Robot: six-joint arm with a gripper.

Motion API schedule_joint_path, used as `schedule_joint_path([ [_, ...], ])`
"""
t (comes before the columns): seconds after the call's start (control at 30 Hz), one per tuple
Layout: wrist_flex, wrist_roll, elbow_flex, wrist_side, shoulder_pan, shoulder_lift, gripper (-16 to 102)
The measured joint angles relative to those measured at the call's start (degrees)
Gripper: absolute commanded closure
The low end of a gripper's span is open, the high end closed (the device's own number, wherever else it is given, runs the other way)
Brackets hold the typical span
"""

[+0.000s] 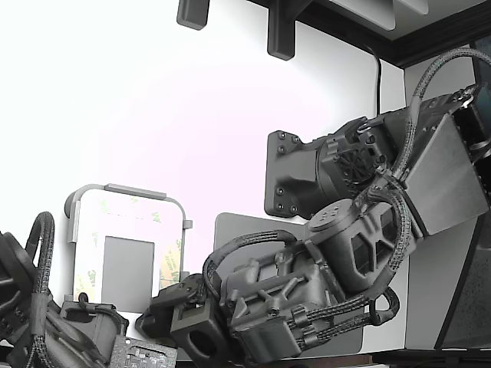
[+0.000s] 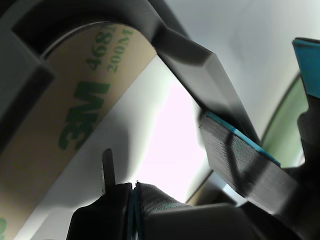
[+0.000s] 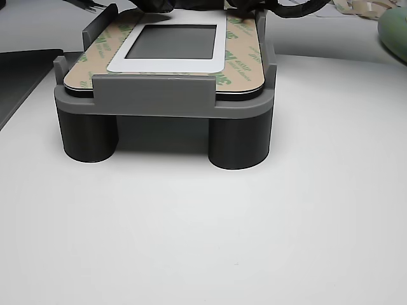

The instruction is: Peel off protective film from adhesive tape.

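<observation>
The protective film (image 2: 75,115) is a tan strip with green 3M print. It lies flat along the edge of the white panel (image 2: 170,130), covering the adhesive tape, so no bare tape shows. In the other view the film (image 3: 245,60) frames the panel on its left, right and near sides. In the exterior view my gripper (image 1: 180,307) sits at the panel's lower right corner, beside the film (image 1: 173,261). In the wrist view my gripper (image 2: 133,195) has its jaws together. A thin grey tab (image 2: 107,170) stands up beside them; whether it is film is unclear.
A grey holder (image 3: 152,95) on two dark legs carries the panel, and its rim (image 2: 200,65) rises beside the film. A grey square patch (image 1: 126,264) fills the panel's middle. Two teal-edged blocks (image 2: 240,155) stand apart close by. A dark grey mat (image 1: 238,230) lies under my arm. A second arm (image 1: 46,322) is at the exterior view's lower left.
</observation>
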Motion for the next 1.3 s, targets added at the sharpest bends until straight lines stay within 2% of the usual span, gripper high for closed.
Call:
schedule_joint_path([
  [1.3,2.4,2.9,-2.0,1.3,1.9,-1.6,97],
])
